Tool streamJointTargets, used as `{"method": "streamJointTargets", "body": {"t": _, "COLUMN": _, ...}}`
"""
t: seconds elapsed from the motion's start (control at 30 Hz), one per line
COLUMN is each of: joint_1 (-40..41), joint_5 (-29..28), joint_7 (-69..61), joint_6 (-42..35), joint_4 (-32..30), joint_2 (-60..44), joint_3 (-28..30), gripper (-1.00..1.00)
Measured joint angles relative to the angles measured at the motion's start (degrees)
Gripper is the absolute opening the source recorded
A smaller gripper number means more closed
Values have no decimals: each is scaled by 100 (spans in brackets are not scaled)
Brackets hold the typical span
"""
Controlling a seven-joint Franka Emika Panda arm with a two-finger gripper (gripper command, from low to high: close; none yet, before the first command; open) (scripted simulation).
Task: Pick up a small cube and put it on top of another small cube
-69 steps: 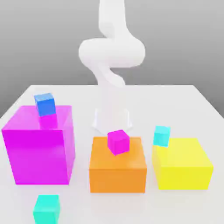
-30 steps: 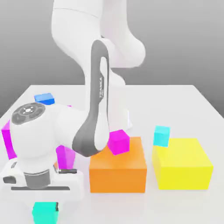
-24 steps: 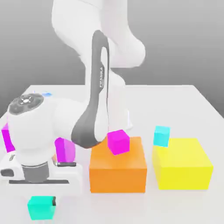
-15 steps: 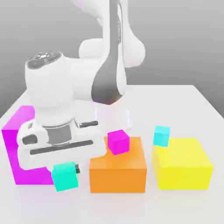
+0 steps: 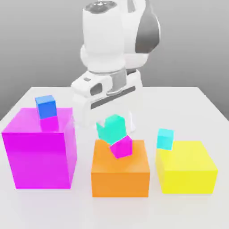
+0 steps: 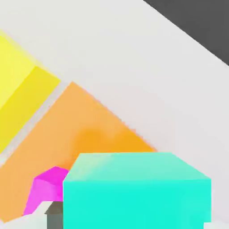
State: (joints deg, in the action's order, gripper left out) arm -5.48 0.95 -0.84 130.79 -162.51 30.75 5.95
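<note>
Since half a second ago I have swung the small cube (image 5: 112,128) up from in front of the big magenta block (image 5: 40,150) to just above the magenta-pink cube (image 5: 121,146) on the orange block (image 5: 120,169). Gripper (image 5: 114,126) appears clamped on the teal cube, fingers mostly hidden. Pick done; lowering and release remain. Beside the orange block, on the exterior view's right: yellow block (image 5: 186,167), sky-cyan cube (image 5: 165,138).
</note>
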Motion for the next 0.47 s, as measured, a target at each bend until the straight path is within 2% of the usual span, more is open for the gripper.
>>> {"method": "streamJointTargets", "body": {"t": 0.17, "joint_1": -101, "joint_5": -291, "joint_7": -277, "joint_6": -276, "joint_4": -535, "joint_2": 889, "joint_3": -250, "gripper": -100}}
{"method": "streamJointTargets", "body": {"t": 0.33, "joint_1": -89, "joint_5": -337, "joint_7": -320, "joint_6": 782, "joint_4": -932, "joint_2": 239, "joint_3": -280, "gripper": -100}}
{"method": "streamJointTargets", "body": {"t": 0.37, "joint_1": -84, "joint_5": -338, "joint_7": -324, "joint_6": 990, "joint_4": -997, "joint_2": 95, "joint_3": -280, "gripper": 100}}
{"method": "streamJointTargets", "body": {"t": 0.47, "joint_1": -84, "joint_5": -338, "joint_7": -324, "joint_6": 990, "joint_4": -997, "joint_2": 95, "joint_3": -280, "gripper": 100}}
